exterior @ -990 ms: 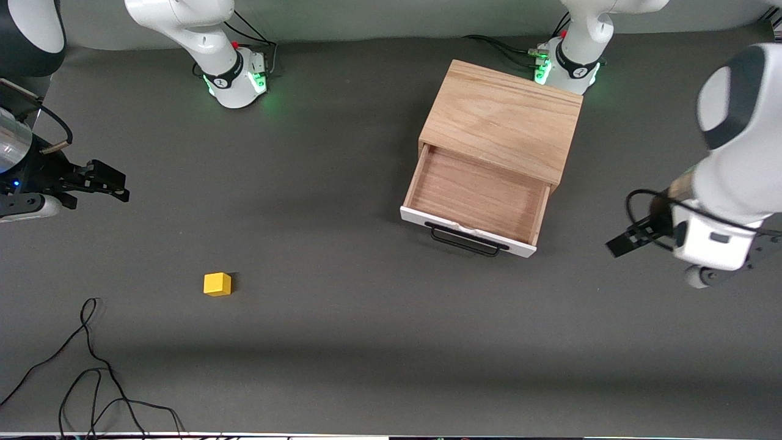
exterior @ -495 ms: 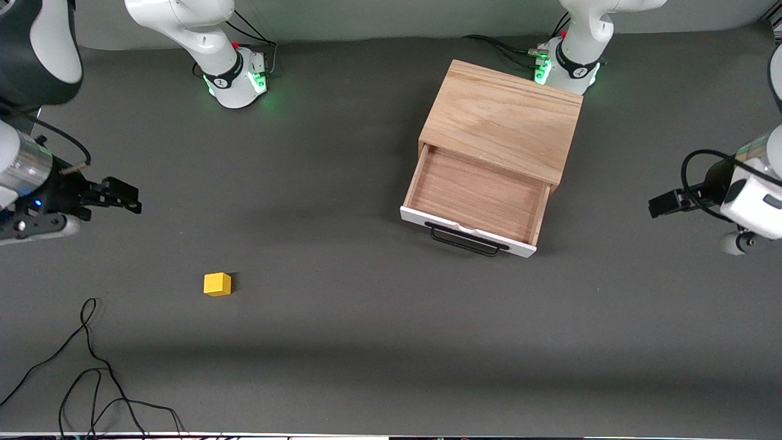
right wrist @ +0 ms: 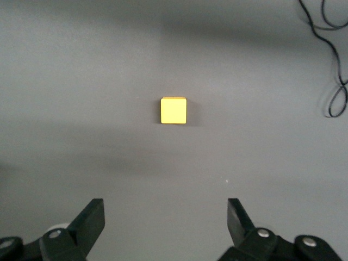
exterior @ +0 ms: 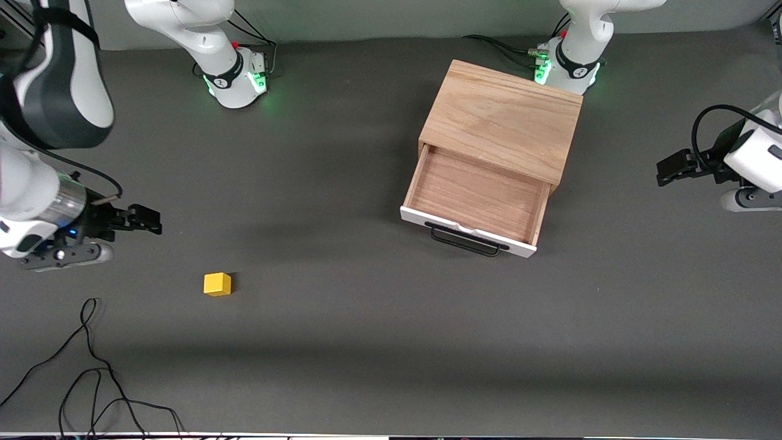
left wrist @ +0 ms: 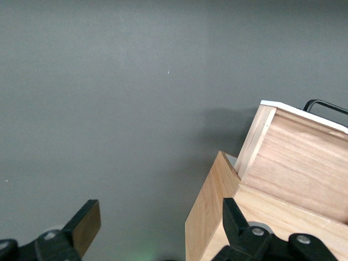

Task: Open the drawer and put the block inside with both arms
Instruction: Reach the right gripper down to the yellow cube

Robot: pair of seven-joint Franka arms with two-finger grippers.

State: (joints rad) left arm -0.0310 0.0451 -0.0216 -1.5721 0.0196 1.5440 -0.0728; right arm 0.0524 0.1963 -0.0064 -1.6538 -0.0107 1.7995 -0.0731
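Note:
The yellow block (exterior: 217, 284) lies alone on the grey table, toward the right arm's end. In the right wrist view the block (right wrist: 173, 110) shows ahead of my right gripper (right wrist: 165, 207), whose fingers are spread wide with nothing between them. My right gripper (exterior: 145, 220) hovers over the table a short way from the block. The drawer (exterior: 476, 195) stands pulled out of the wooden cabinet (exterior: 504, 116), its tray bare, its black handle (exterior: 467, 241) facing the front camera. My left gripper (exterior: 672, 168) hangs open beside the cabinet; the left gripper (left wrist: 159, 209) is empty.
A loose black cable (exterior: 91, 366) curls on the table near the front camera at the right arm's end, and the cable (right wrist: 333, 60) also edges the right wrist view. The cabinet's side wall (left wrist: 209, 220) is close to my left gripper.
My right gripper has moved closer to the block. My left gripper has drawn away from the drawer's front, toward the robots' bases. The drawer and block have stayed put.

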